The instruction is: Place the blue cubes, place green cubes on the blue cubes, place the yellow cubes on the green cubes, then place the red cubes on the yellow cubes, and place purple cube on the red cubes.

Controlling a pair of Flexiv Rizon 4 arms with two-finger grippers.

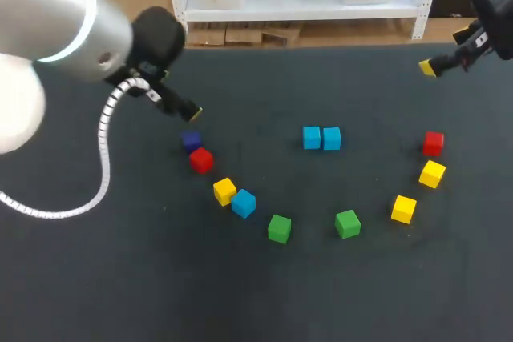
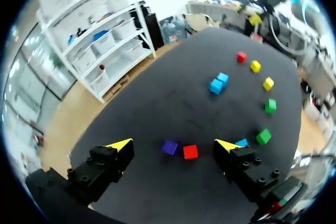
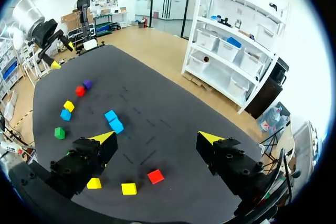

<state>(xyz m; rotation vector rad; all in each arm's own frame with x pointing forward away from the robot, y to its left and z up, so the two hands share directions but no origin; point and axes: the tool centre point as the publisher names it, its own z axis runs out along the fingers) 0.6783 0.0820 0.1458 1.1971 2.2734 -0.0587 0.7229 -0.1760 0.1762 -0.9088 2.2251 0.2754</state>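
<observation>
while left fingers (image 2: 119,144) gape, two blue cubes (image 1: 312,138) touch.

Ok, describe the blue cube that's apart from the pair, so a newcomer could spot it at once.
On the dark table, two blue cubes touch in the middle, and an arc of single cubes curves nearer the robot. From the arc's left end count purple cube, red cube, yellow cube: the fourth is it, the arc's only blue cube, tight against that yellow.

Left claw (image 2: 174,144) and right claw (image 3: 156,137) gape wide.
</observation>
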